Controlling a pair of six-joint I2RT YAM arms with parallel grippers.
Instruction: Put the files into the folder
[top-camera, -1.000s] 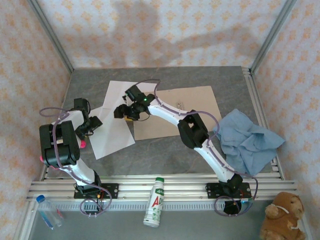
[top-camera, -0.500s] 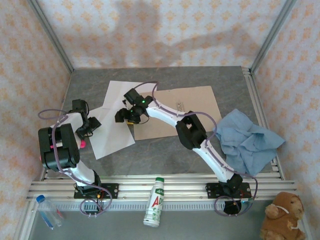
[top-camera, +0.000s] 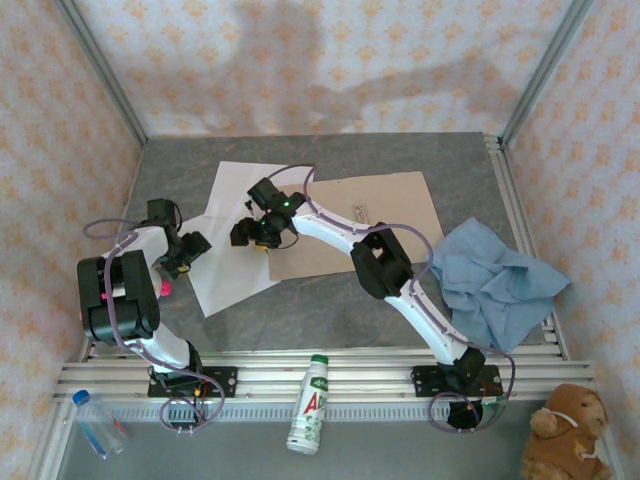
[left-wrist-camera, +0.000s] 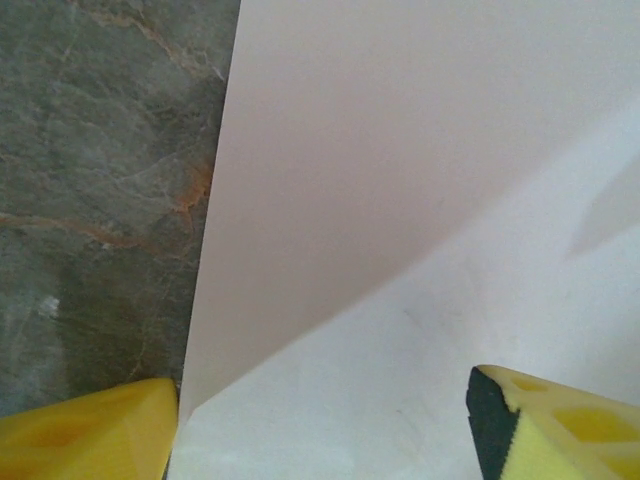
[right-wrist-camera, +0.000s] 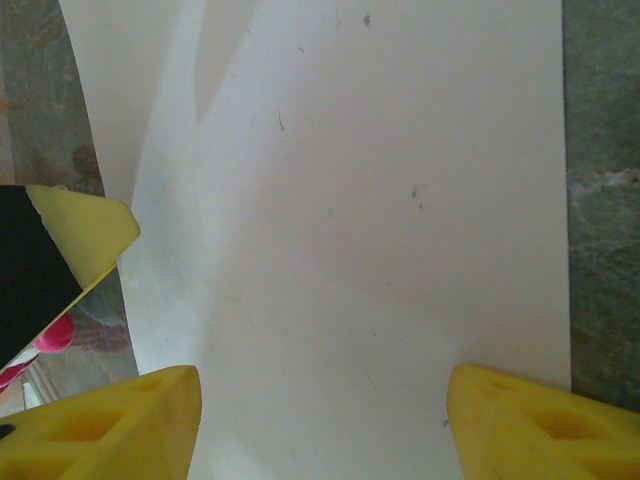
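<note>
Two white files overlap on the grey table left of centre, one further back (top-camera: 232, 185) and one nearer (top-camera: 228, 280). The tan folder (top-camera: 385, 215) lies flat to their right, its left edge under the right arm. My left gripper (top-camera: 190, 247) stands open at the sheets' left edge; in its wrist view the fingers (left-wrist-camera: 90, 430) straddle the corner of the white sheet (left-wrist-camera: 400, 380) lying over a pinkish-looking sheet (left-wrist-camera: 380, 150). My right gripper (top-camera: 248, 235) is open, low over the sheets near the folder's edge. Its fingers (right-wrist-camera: 545, 420) spread across white paper (right-wrist-camera: 350, 230).
A crumpled light blue cloth (top-camera: 495, 275) lies at the right edge of the table. Off the table, in front of the rails, are a white and green bottle (top-camera: 312, 405), a clear water bottle (top-camera: 98, 425) and a brown plush toy (top-camera: 565, 435). Patterned walls enclose the table.
The left gripper has edged right onto the sheets' left edge, and the nearer sheet has shifted slightly right. The right gripper has moved a little left and lower over the paper.
</note>
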